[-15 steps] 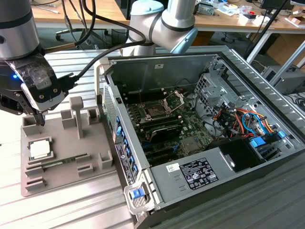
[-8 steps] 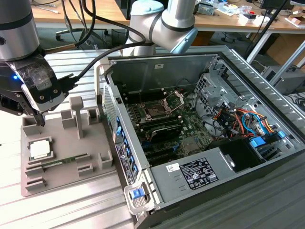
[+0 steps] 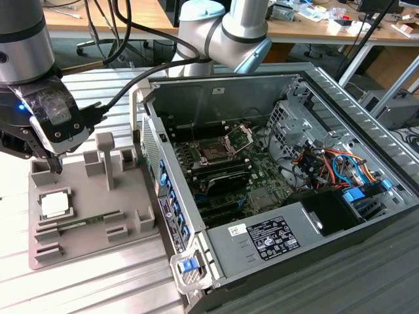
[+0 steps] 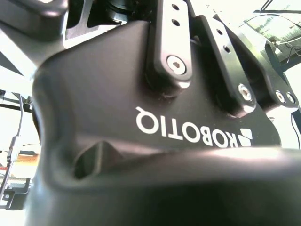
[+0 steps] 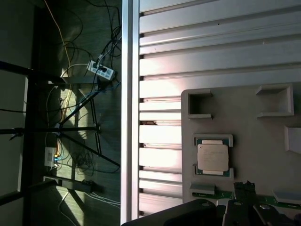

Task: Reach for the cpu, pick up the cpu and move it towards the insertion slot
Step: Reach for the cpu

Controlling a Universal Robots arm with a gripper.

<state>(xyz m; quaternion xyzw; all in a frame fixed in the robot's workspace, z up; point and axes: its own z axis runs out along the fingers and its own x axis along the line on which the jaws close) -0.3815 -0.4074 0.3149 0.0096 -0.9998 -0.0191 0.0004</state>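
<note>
Plainly, the gripper (image 3: 56, 163) is closed; it hangs above the grey tray (image 3: 85, 245), with the cpu (image 3: 55, 204) lying at its six o'clock, apart. We judge the reach in hand; grasping calls for a descent centred on the cpu. The insertion slot (image 3: 215, 152) sits well apart, toward three o'clock.

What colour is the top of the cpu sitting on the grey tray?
The cpu has a pale silvery-white top, seen best in the first wrist view.

1 cpu (image 3: 55, 205), 1 socket (image 3: 214, 152), 1 tray (image 3: 80, 186)
</note>
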